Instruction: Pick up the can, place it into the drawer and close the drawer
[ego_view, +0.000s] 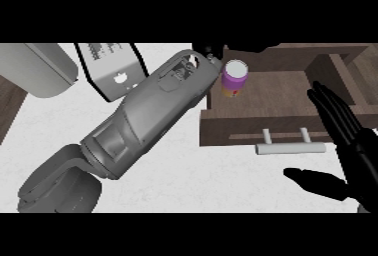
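A purple can (235, 80) with a white lid stands upright inside the open wooden drawer (280, 122), close to its left wall. My left forearm runs diagonally from the lower left up to the drawer's far left corner. My left hand (209, 51) shows there only as a black patch just above the can, cut off by the view's top, and I cannot see whether it touches the can. My right hand (345, 135) rests open at the right edge, fingers straight over the drawer's right front corner, thumb out to the left. The drawer's white bar handle (290, 148) faces me.
A white rounded appliance (40, 67) sits at the far left. Beside it, a white box (111, 70) with dark print lies partly under my left forearm. The white counter (192, 175) extends in front of the drawer. A dark wooden strip (7, 107) shows at the left edge.
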